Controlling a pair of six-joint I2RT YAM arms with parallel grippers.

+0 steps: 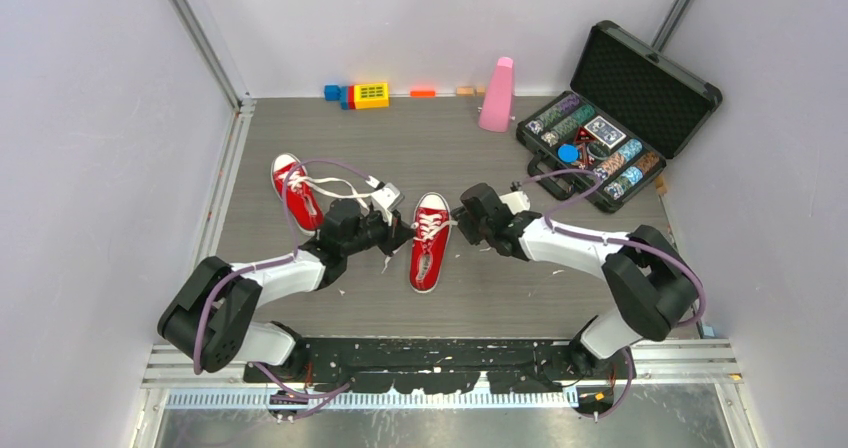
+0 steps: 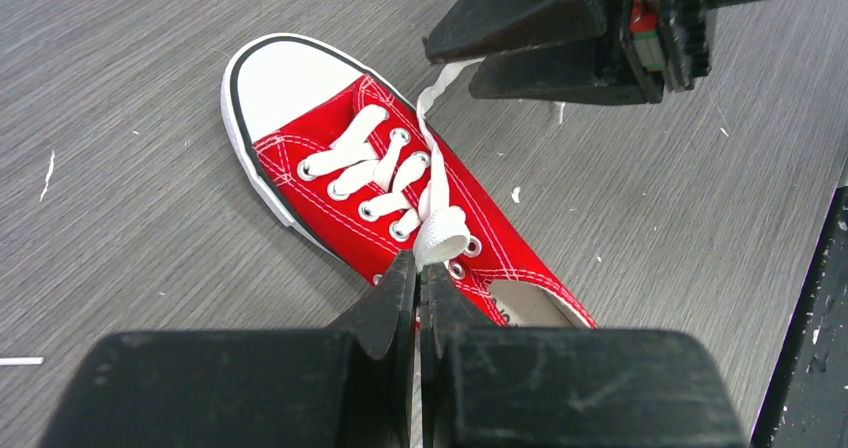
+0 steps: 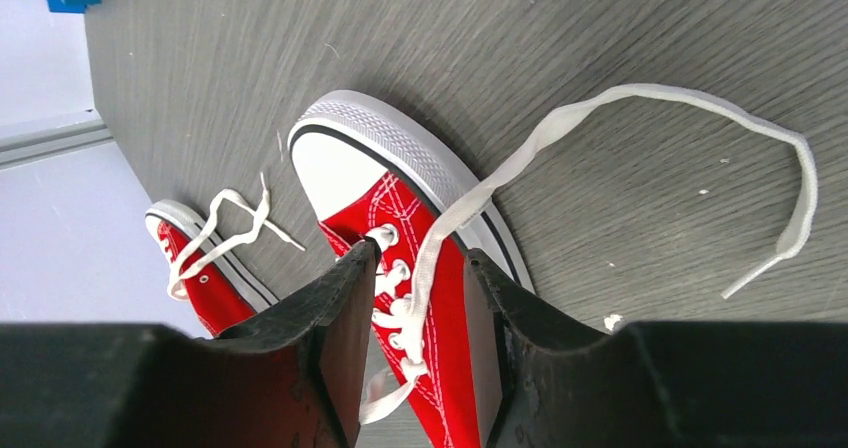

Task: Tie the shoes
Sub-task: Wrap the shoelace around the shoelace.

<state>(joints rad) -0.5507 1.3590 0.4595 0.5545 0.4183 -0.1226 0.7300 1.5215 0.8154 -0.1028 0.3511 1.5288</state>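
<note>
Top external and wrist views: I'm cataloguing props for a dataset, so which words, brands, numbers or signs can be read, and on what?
No text can be read in any view.
Card box in the poker chip case: printed face, too small to read.
Yellow block: grid pattern, no legible characters.
Red sneaker between the arms: no brand or label shows.
Second red sneaker: none visible.

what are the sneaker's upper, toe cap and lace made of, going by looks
The upper looks like red canvas: matte weave, white stitching. The toe cap is likely white rubber, smooth with a faint sheen. The lace is flat woven fabric, maybe cotton or polyester; it folds limply.
</note>
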